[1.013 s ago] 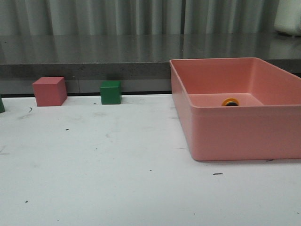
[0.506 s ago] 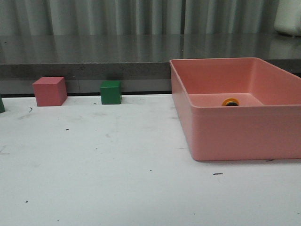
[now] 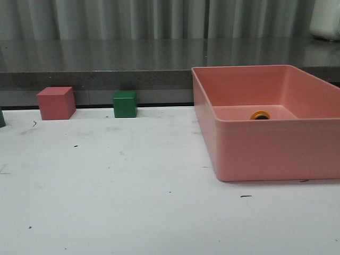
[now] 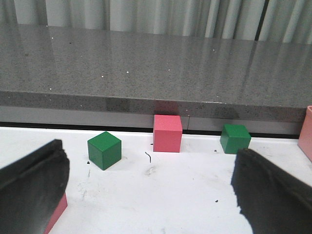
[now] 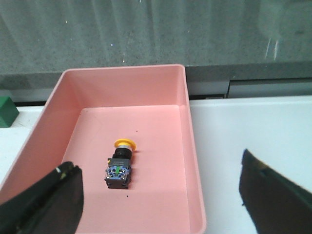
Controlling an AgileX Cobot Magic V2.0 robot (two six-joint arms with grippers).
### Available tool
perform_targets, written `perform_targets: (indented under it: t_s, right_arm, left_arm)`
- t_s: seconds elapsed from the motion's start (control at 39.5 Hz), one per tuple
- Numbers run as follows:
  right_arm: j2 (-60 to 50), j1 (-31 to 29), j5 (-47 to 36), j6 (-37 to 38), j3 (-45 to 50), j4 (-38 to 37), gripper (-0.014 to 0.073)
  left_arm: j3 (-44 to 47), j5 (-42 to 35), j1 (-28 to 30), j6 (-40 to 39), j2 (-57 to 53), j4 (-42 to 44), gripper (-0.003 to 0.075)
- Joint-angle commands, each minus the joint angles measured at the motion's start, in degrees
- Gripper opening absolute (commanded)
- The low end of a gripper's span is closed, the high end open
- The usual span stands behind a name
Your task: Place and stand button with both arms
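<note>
1. No object has shifted over the last second; both grippers have opened and the right arm has started moving, so the task is at its beginning.
2. Left gripper (image 4: pixel 146 195) and right gripper (image 5: pixel 161 195) both spread wide, holding nothing.
3. The button (image 5: pixel 120 165) lies on its side inside the pink bin (image 3: pixel 255 154), right of centre.
4. No readable writing anywhere.

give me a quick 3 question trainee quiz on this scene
1. True or false: the button is standing upright on the table.
2. Which arm's wrist camera looks into the pink bin? A left, B right
3. Fill in: the left wrist view shows two green cubes and one full ___ cube between them.

Key: 1 false, it lies on its side in the bin. 2 B. 3 pink.
</note>
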Motion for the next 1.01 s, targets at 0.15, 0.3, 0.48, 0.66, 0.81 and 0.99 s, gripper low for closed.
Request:
perform_targets:
  t_s: [0.15, 0.3, 0.48, 0.66, 0.81, 0.99]
  right_arm:
    - [19.0, 7.4, 4.7, -0.1, -15.1, 0.0, 0.0662]
    - [30.7, 9.9, 16.3, 0.2, -27.0, 3.5, 0.0662]
    - [44.1, 9.5, 28.1, 0.2, -39.3, 4.3, 0.0662]
    - [55.2, 9.5, 33.1, 1.5, -49.0, 4.3, 0.0662]
    - [61.8, 9.5, 33.9, 2.8, -53.8, 4.3, 0.0662]
    - [66.8, 8.9, 34.6, 4.7, -57.0, 4.3, 0.0662]
  left_arm:
    - [-2.1, -4.5, 0.1, -0.5, 0.6, -0.1, 0.065]
    - [-2.1, -4.5, 0.1, -0.5, 0.6, -0.1, 0.065]
    - [-2.1, -4.5, 0.1, -0.5, 0.6, -0.1, 0.065]
    - [-2.1, -4.5, 0.1, -0.5, 0.6, -0.1, 0.065]
    - [-2.1, -4.5, 0.1, -0.5, 0.6, -0.1, 0.065]
    - [-2.1, -4.5, 0.1, -0.5, 0.6, -0.1, 0.065]
